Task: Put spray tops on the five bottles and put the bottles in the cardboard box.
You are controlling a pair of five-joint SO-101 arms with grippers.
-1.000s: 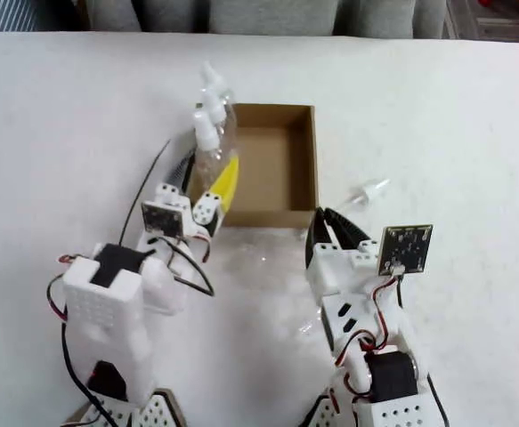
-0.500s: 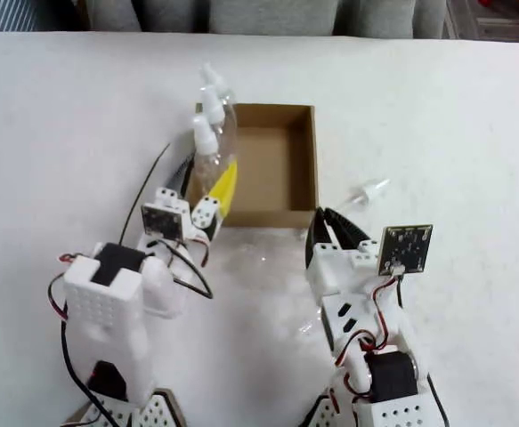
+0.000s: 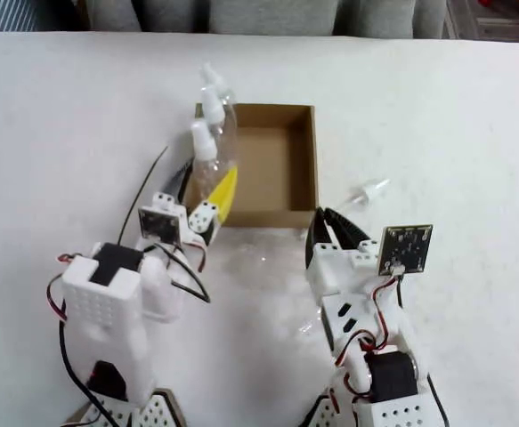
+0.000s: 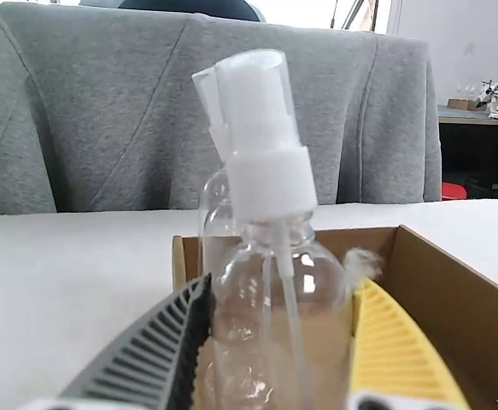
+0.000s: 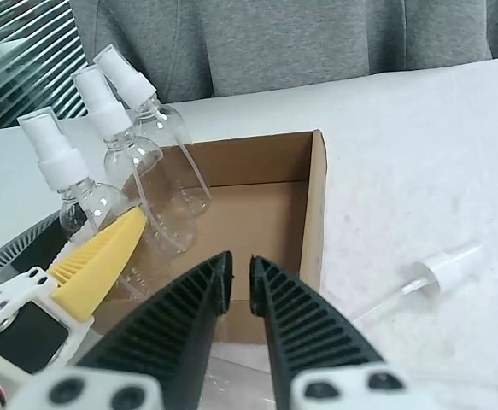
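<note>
Left gripper [image 4: 283,287] jaws clamp bottle [image 4: 261,171] at box [image 3: 312,160] left wall. Right gripper [image 5: 238,269] jaws narrow, empty. Spray top [image 3: 366,191] loose on table [image 3: 446,116].

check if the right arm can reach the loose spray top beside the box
Probably yes. The spray top lies alone on the table beside the cardboard box, just ahead of the right gripper, nothing between them. The gripper is empty, jaws together, so it must open first.
</note>
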